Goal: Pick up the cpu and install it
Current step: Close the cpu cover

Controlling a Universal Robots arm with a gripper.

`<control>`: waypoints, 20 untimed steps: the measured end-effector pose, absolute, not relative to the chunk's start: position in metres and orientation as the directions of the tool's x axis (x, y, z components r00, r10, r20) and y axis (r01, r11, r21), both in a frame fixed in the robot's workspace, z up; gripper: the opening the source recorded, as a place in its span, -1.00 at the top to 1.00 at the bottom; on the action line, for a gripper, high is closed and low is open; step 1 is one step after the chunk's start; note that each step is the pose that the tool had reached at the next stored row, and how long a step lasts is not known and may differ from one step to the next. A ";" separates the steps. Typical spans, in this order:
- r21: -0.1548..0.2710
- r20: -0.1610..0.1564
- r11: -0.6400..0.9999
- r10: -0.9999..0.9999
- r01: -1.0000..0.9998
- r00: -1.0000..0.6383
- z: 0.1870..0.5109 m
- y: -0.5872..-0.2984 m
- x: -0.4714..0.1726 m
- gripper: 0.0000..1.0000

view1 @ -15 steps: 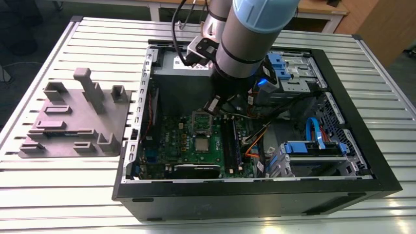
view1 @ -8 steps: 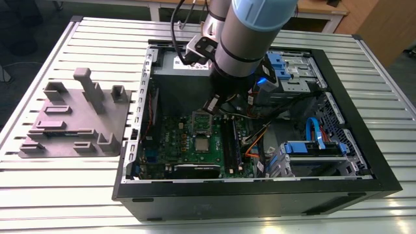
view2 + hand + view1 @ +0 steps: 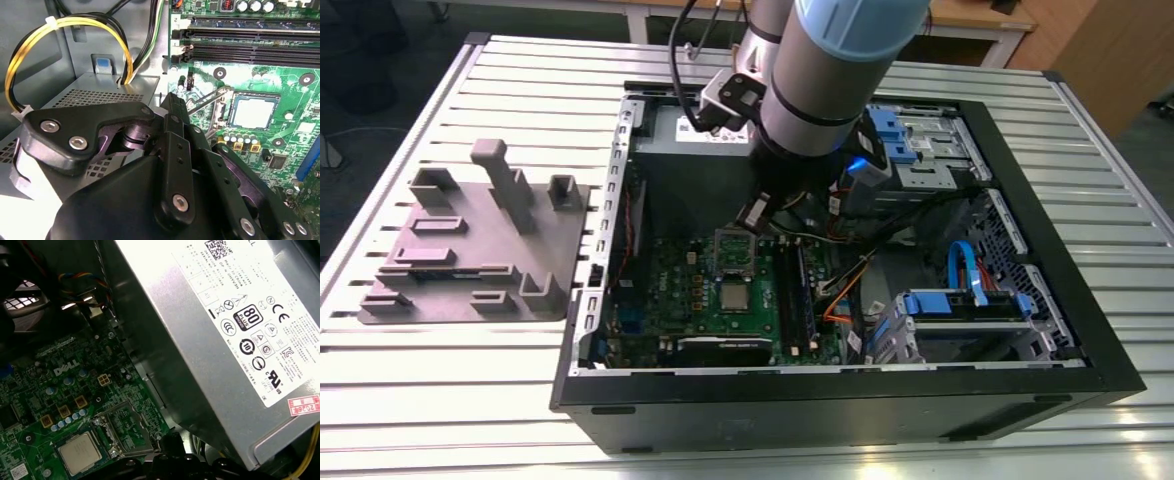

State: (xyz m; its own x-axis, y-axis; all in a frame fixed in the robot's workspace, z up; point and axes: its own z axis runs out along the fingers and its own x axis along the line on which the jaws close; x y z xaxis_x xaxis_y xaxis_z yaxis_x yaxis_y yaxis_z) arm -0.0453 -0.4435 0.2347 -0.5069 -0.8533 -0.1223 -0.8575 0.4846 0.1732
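The small square silvery-grey cpu [image 3: 736, 297] [image 3: 253, 112] [image 3: 79, 452] lay seated in the green motherboard [image 3: 707, 290]. The black gripper [image 3: 757, 213] hung just above the socket's raised metal frame [image 3: 736, 250]. The gripper was closed.

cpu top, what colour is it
Silvery-grey metal with a thin pale rim; the cpu shows best in the first wrist view, lying in the motherboard socket.

bright even light, glare on the power supply [image 3: 210, 340] (case corners shadowed), gripper [image 3: 175, 150] blurred close up.
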 end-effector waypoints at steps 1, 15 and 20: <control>0.173 -0.122 0.484 -0.853 -0.858 -0.507 0.235 -0.444 -0.045 0.80; 0.173 -0.122 0.482 -0.855 -0.859 -0.504 0.238 -0.443 -0.046 0.80; 0.172 -0.121 0.480 -0.856 -0.860 -0.502 0.238 -0.445 -0.046 0.80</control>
State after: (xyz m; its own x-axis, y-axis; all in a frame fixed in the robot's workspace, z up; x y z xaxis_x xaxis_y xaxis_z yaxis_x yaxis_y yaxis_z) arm -0.0463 -0.4450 0.2383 -0.5022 -0.8563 -0.1207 -0.8601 0.4802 0.1722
